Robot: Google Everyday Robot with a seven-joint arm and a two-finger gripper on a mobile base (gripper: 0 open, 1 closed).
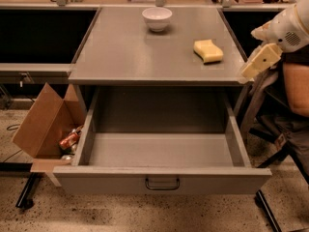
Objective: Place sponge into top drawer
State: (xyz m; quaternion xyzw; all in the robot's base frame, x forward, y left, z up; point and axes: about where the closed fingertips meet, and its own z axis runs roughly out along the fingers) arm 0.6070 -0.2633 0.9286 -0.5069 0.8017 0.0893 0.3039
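My claw (249, 70) hangs just off the right edge of the grey tabletop (130, 57), near its front right corner, angled down and to the left from the white wrist behind it. Whether it is open or closed I cannot tell from here. It holds nothing I can see and touches neither the table nor the sponge. The sponge (208, 50), pale yellow with wavy sides, lies flat on the tabletop close to the right edge, about midway between the back and front edges and a little left of my claw, with bare grey surface between us. A white bowl (157, 19) stands upright near the back edge, around the middle, well apart from the sponge. Below the front edge of the tabletop the top drawer (96, 180) is pulled out wide, its grey inside showing bare floor and walls. Its flat front panel faces forward, and the small dark handle (162, 183) sits at the panel's centre. Just beside the drawer's left wall an open brown cardboard box (41, 122) leans on the speckled floor (120, 214), with something red and crumpled (70, 139) in its lower corner, next to the drawer.
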